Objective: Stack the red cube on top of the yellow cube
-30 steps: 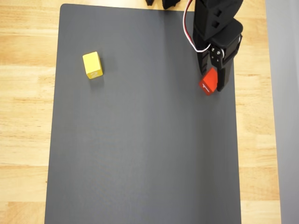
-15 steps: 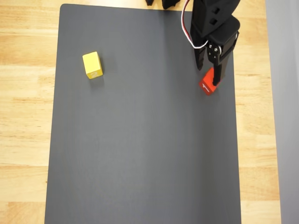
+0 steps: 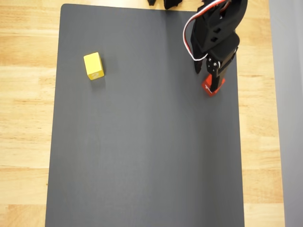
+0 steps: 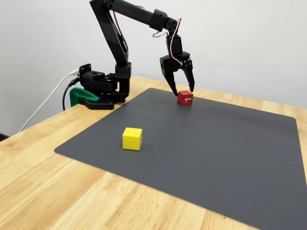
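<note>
red cube white-marked, hand open above

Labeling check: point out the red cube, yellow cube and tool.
red cube (image 4: 185, 98), fixed view, front face.
yellow cube (image 3: 93, 65), overhead view, top face.
tool (image 4: 183, 90), fixed view, midway between fingertips.

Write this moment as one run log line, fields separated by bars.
phase: pre-grasp | end effector: open, astride red cube | yellow cube: apart, on mat | stack: not done
</note>
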`<action>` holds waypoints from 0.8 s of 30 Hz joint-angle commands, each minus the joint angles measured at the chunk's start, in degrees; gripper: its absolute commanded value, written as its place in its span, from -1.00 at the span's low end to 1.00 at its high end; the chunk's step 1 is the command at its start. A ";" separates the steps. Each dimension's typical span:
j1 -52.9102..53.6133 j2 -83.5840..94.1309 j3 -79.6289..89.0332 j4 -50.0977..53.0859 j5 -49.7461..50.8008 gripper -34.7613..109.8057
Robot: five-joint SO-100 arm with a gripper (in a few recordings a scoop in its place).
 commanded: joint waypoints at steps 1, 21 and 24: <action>-0.18 -1.41 -2.81 1.67 -1.93 -0.21; -4.48 -11.07 -9.76 4.57 -4.22 -0.16; -4.48 -11.60 -10.20 4.92 -4.22 -0.16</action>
